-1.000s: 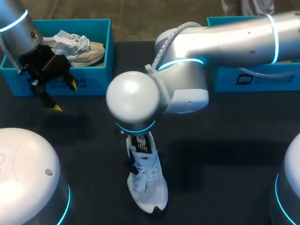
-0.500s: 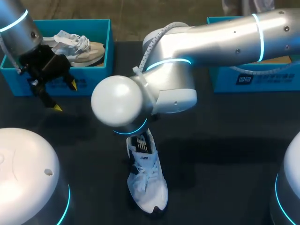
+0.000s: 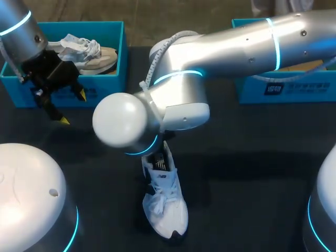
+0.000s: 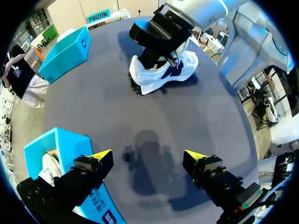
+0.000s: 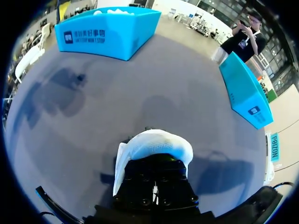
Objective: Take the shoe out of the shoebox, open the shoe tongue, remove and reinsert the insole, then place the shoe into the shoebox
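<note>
The shoe [image 3: 165,210] lies on the counter [image 3: 252,184] at lower centre of the head view, toe nearest the camera. My right gripper [image 5: 155,172] sits over its heel opening, probably for tongue or insole work; whether it is clamped I cannot tell. My left gripper [image 3: 72,108] hangs parted and empty at upper left, clear of the work, before the left shoebox [image 3: 105,94], which holds a second shoe [image 3: 86,50].
</note>
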Robot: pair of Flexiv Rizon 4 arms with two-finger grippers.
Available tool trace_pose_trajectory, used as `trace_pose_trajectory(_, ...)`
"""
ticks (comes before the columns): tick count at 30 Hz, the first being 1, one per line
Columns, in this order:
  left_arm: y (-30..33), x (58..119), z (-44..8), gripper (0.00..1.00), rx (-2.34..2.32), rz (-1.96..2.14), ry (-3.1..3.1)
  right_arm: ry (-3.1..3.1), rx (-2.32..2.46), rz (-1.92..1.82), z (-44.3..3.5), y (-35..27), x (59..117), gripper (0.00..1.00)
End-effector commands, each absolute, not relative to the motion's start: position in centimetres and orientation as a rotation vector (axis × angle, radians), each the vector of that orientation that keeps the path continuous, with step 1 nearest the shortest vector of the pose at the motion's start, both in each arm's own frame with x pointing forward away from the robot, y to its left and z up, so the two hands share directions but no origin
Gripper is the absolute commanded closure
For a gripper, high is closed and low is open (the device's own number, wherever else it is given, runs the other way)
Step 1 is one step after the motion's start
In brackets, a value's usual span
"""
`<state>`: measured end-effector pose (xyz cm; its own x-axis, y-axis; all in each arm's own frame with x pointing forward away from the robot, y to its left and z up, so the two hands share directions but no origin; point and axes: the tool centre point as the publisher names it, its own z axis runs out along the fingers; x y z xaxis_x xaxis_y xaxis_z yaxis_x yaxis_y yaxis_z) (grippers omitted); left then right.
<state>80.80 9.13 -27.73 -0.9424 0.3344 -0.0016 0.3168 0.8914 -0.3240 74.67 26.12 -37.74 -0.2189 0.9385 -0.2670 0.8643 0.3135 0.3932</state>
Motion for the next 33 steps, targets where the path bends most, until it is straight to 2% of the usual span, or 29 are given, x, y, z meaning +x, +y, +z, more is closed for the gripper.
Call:
trace_pose_trajectory(1,9.2,80.8,-27.7,0.00,-0.517,0.497,-3.002,1.950,1.691,0.181,-38.1,26.8,73.7,1.00)
trace_pose_trajectory(11,9.2,80.8,-27.7,0.00,-0.517,0.497,-3.002,1.860,1.655,0.138,-36.4,26.4,72.8,1.00)
trace_pose_trajectory(33,9.2,80.8,-27.7,0.00,-0.517,0.497,-3.002,1.784,1.679,-0.068,-40.0,25.9,73.9,1.00)
